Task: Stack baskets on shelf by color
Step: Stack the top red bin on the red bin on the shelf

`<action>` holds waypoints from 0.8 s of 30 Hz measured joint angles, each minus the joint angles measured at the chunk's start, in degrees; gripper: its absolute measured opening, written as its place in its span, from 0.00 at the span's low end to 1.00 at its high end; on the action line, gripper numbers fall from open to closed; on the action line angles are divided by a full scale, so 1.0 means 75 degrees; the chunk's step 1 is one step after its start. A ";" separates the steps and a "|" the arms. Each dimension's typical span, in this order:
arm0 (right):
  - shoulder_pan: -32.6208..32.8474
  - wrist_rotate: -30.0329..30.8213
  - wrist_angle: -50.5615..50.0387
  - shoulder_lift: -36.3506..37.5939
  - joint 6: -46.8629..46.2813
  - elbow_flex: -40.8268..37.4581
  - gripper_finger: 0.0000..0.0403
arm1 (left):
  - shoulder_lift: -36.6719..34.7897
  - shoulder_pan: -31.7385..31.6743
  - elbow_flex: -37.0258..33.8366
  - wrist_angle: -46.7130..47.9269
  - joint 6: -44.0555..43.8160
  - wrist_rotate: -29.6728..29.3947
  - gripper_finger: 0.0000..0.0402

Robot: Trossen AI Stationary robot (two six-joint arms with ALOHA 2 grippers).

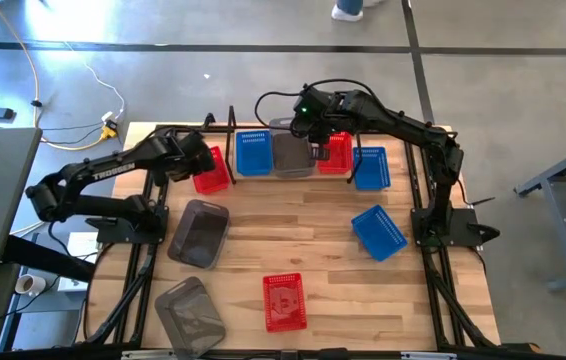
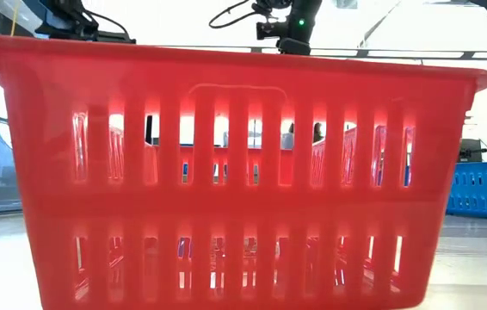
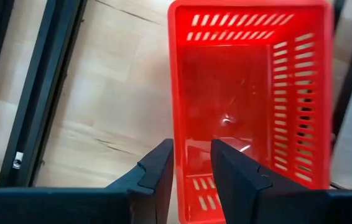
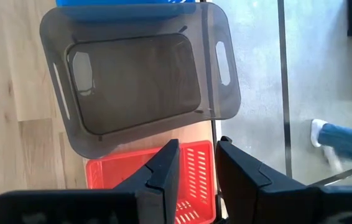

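A red basket (image 1: 213,172) (image 3: 244,93) stands askew on the table at the shelf's (image 1: 231,118) left end. My left gripper (image 1: 197,158) (image 3: 193,146) hangs open over one of its corners, pointing steeply down, one finger over the inside and one outside the long wall, not touching it. On the shelf a blue basket (image 1: 253,152), a grey basket (image 1: 291,156) (image 4: 138,74) and a red basket (image 1: 339,153) (image 4: 132,180) stand in a row. My right gripper (image 1: 320,150) (image 4: 198,146) hovers open high above the grey and red ones.
Two blue baskets (image 1: 371,167) (image 1: 378,232) lie toward the right. Two grey baskets (image 1: 199,232) (image 1: 188,312) lie at the left and near left. A red basket (image 1: 284,300) (image 2: 243,172) sits near the front edge and fills the low view. Black rail frames (image 1: 148,250) run along both table sides.
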State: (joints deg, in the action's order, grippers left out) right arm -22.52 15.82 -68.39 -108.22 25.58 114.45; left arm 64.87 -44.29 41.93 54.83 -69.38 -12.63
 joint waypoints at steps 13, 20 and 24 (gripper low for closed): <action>0.0000 -0.0374 -0.0001 0.0000 0.0000 0.0000 0.23 | 0.1275 0.0000 0.0000 -0.0263 -0.0124 -0.0276 0.24; 0.0000 -0.0371 -0.0073 0.0000 -0.0003 0.0000 0.23 | 0.1848 0.0000 0.0000 -0.0267 -0.0215 -0.0393 0.24; 0.0000 -0.0371 -0.0117 0.0000 0.0000 0.0000 0.23 | 0.2044 0.0000 0.0000 -0.0268 -0.0075 -0.0401 0.20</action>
State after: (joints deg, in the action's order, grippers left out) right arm -22.52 13.04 -69.28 -108.22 25.58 114.45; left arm 80.20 -44.29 41.93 52.82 -69.95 -15.64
